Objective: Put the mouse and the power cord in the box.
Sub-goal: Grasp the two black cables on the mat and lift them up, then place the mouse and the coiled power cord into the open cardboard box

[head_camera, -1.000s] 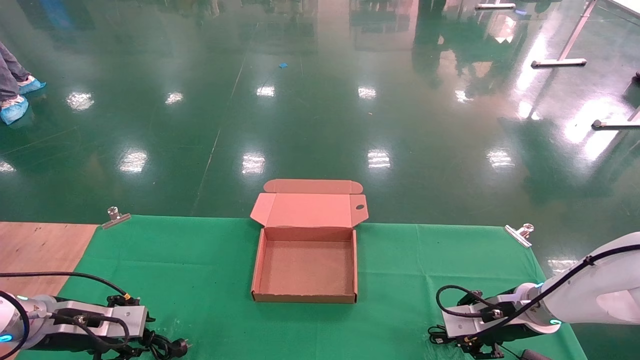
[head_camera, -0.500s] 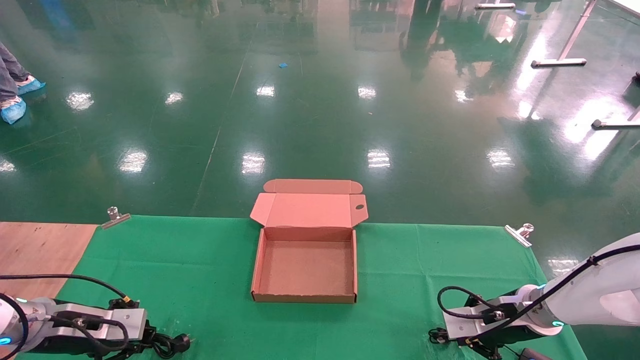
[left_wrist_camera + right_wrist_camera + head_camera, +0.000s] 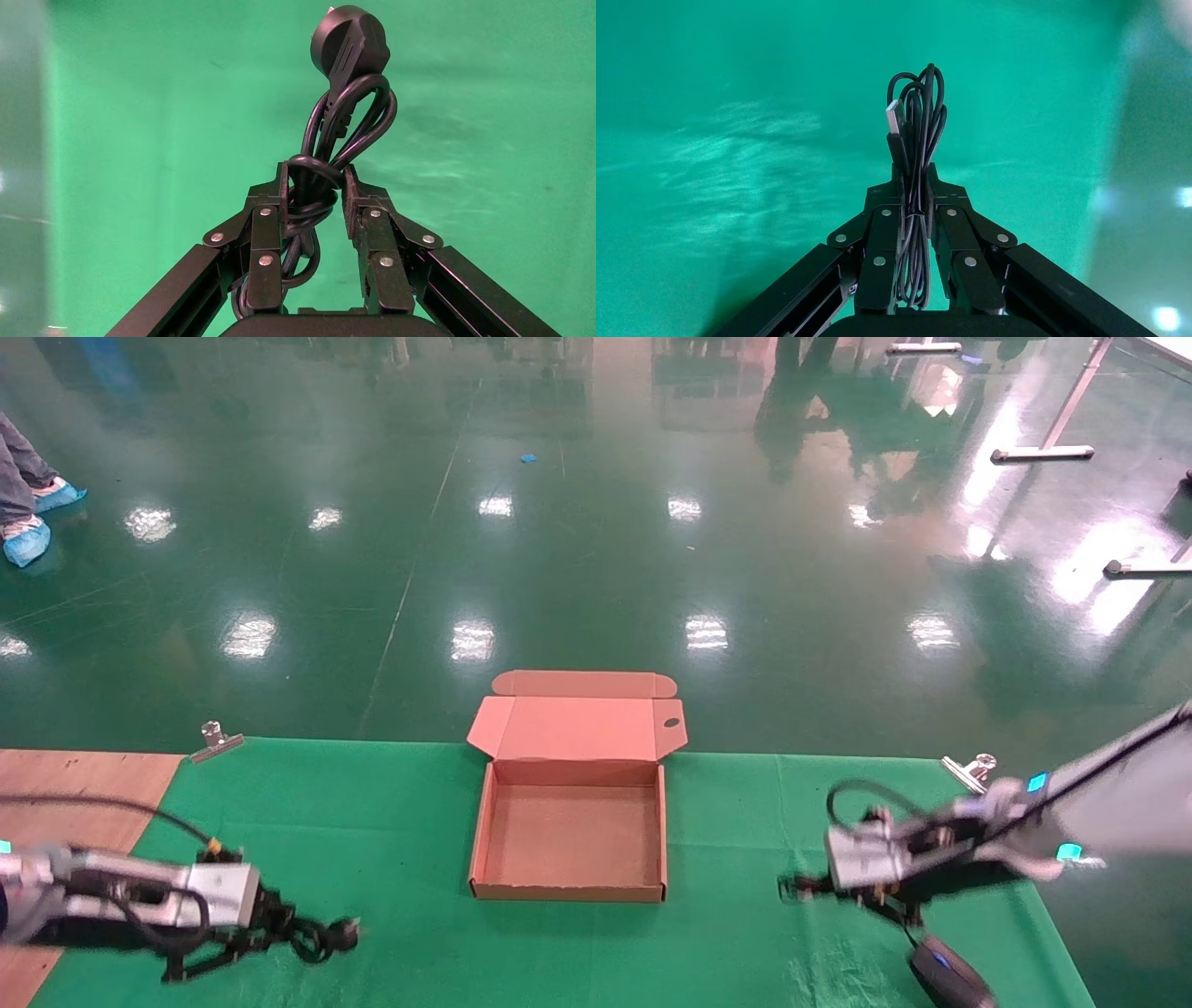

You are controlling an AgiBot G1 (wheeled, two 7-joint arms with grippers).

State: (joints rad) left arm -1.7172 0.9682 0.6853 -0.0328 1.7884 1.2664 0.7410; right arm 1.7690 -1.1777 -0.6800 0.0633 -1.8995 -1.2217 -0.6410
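**Both arms lifted with their loads**

Green cloth (image 3: 372,822) over the table, glossy green floor behind. No writing readable on anything. Box (image 3: 569,836) open at lower centre of the head view, nothing inside it. Left gripper (image 3: 315,184), lower left, clamped on the power cord (image 3: 336,133), plug outermost. Right gripper (image 3: 914,175), lower right, pinching the mouse's bundled cable (image 3: 916,133); mouse (image 3: 950,975) dangles below at the bottom edge. Since a second ago both grippers have risen off the cloth; the box has not moved.
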